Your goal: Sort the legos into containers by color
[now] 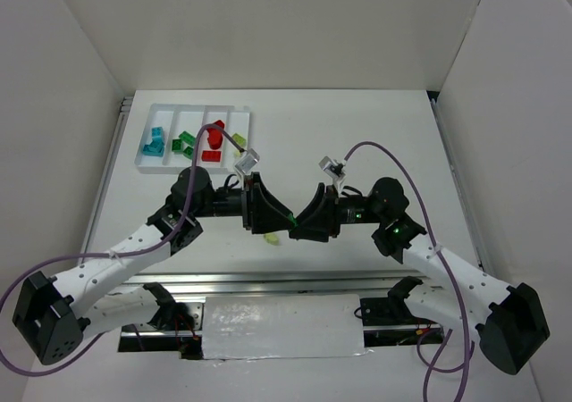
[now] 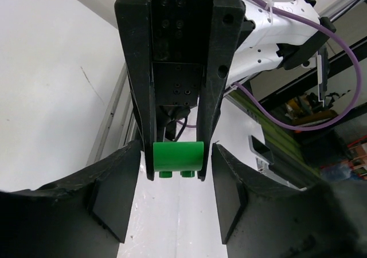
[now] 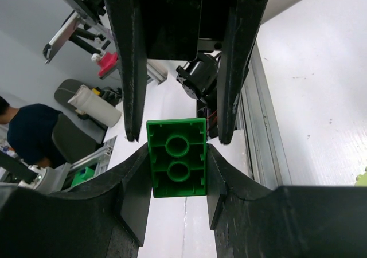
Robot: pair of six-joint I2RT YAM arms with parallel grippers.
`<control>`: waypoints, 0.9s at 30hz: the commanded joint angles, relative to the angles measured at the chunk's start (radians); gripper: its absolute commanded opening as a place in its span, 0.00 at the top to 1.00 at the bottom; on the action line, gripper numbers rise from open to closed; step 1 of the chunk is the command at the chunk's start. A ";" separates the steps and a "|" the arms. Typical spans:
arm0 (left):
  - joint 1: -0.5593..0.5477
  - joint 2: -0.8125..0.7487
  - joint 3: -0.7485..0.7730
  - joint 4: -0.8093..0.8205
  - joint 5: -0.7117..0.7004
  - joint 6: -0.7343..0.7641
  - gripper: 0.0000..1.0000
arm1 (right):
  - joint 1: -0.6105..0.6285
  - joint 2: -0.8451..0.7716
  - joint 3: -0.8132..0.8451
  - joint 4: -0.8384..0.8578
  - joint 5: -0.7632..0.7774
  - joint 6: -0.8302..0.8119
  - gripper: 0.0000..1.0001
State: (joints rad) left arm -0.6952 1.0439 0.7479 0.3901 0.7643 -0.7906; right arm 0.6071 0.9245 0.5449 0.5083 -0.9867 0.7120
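R claw (image 3: 175, 155) clamped on green brick (image 3: 176, 178) over middle of table (image 1: 375, 125).
L claw (image 2: 176, 155) faces it, jaws apart either side of brick, small gaps. Yellow-green brick (image 1: 271, 238) on table beneath. Tray (image 1: 152, 112) far left: teal, green, red, yellow-green, one colour per slot.

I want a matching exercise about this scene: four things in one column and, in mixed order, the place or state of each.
1 teal bricks
2 red bricks
3 loose yellow-green brick
4 right hand

a grips a green brick
b leftmost compartment of the tray
c on the table
d third compartment from left

Pairs: 1-b, 2-d, 3-c, 4-a
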 commanded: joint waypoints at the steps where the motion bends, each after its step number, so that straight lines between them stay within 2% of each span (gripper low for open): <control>1: -0.009 0.018 0.028 0.078 0.018 -0.018 0.38 | 0.020 -0.007 0.058 -0.063 0.065 -0.065 1.00; 4: -0.013 0.027 0.034 0.073 0.027 -0.018 0.47 | 0.025 -0.021 0.056 -0.066 0.086 -0.074 1.00; 7: -0.013 0.027 0.034 0.067 0.026 -0.018 0.62 | 0.023 -0.019 0.063 -0.085 0.095 -0.080 1.00; 10: -0.013 0.028 0.039 0.070 0.030 -0.018 0.79 | 0.025 -0.016 0.064 -0.085 0.097 -0.078 0.96; 11: -0.013 0.030 0.042 0.064 0.027 -0.015 0.93 | 0.025 -0.015 0.063 -0.082 0.092 -0.077 0.91; 12: -0.013 0.031 0.051 0.046 0.017 -0.007 1.00 | 0.025 -0.015 0.059 -0.070 0.089 -0.075 0.76; 13: -0.013 0.031 0.054 0.040 0.013 -0.004 1.00 | 0.026 -0.016 0.049 -0.060 0.088 -0.069 0.66; 14: -0.013 0.031 0.057 0.038 0.010 -0.004 1.00 | 0.026 -0.019 0.043 -0.051 0.086 -0.066 0.50; 15: -0.013 0.028 0.057 0.035 0.000 -0.004 1.00 | 0.026 -0.027 0.035 -0.038 0.089 -0.063 0.06; 16: -0.013 0.027 0.059 0.030 -0.014 -0.001 1.00 | 0.026 -0.032 0.026 -0.036 0.092 -0.065 0.00; 21: 0.017 -0.002 0.114 -0.150 -0.160 0.076 1.00 | 0.026 -0.024 0.021 -0.121 0.149 -0.117 0.00; 24: 0.133 0.010 0.172 -0.245 -0.230 0.079 1.00 | 0.026 0.014 0.001 -0.151 0.200 -0.129 0.00; 25: 0.207 0.018 0.192 -0.346 -0.278 0.083 1.00 | 0.026 0.022 -0.016 -0.152 0.216 -0.131 0.00; 27: 0.278 0.047 0.254 -0.469 -0.493 0.091 1.00 | 0.026 0.039 -0.034 -0.159 0.261 -0.131 0.00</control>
State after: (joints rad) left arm -0.5156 1.0740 0.9092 0.1043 0.5308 -0.7330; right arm 0.6262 0.9405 0.5400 0.3809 -0.8082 0.6094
